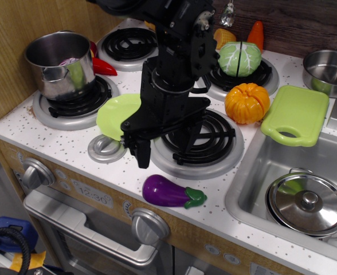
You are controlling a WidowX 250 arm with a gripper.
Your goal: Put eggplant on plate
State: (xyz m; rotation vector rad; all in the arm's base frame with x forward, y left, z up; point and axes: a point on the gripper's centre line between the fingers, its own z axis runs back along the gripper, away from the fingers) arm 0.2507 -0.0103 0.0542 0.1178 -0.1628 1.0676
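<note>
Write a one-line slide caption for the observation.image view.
Open gripper hovers above the front burner, near the purple eggplant on the counter edge; the green plate sits empty to its left.

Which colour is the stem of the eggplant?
Green, on the purple eggplant, seen in the only camera view.

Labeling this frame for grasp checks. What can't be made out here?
All from the one view:
- plate: its right part is hidden behind the arm.
- claw: open above the eggplant; the far finger blurs into the black burner coils.
- steel pot: contents are only a purple glimpse, walls hide the rest.
- bowl: cut off by the right edge.
</note>
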